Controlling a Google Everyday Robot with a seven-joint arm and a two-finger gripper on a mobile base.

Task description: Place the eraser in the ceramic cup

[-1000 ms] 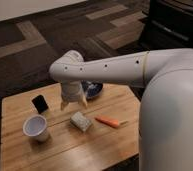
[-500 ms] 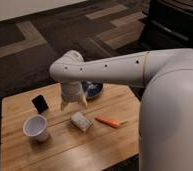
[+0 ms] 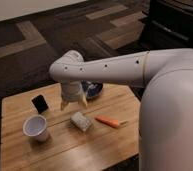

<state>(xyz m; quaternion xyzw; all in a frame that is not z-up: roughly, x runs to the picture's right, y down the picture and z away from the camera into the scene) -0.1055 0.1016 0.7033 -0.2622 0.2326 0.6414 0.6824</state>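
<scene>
The black eraser (image 3: 39,104) stands on the wooden table (image 3: 65,145) at the left rear. The white ceramic cup (image 3: 36,128) stands upright just in front of it, near the left edge. My gripper (image 3: 73,103) hangs from the white arm above the table's middle rear, to the right of the eraser and apart from it, with its two fingers pointing down and a gap between them. It holds nothing.
A white-grey speckled block (image 3: 81,121) lies just in front of the gripper. An orange pen-like stick (image 3: 108,121) lies to its right. A dark blue bowl (image 3: 92,89) sits behind the gripper. My white arm covers the right of the view.
</scene>
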